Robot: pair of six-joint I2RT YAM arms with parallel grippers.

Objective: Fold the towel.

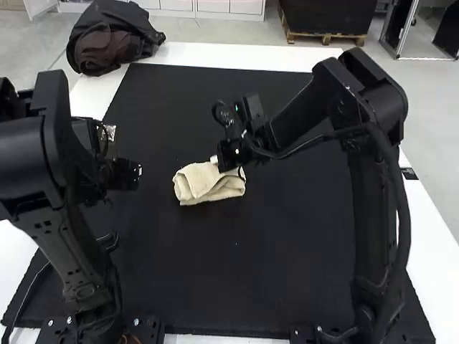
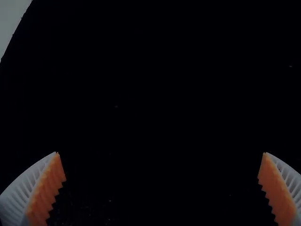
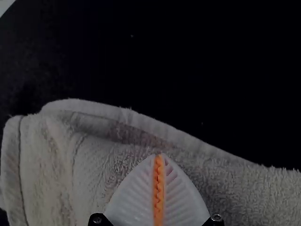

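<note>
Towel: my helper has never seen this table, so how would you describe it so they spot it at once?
On the white table lies a big black mat. Near its middle, by the right gripper, sits a small folded bundle of fuzzy cloth, the towel. It is cream, unlike the dark bag at the far left.

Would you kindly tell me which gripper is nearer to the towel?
The right gripper is nearer, at the far side of the towel; the left gripper is off to the towel's left, over the black mat.
</note>
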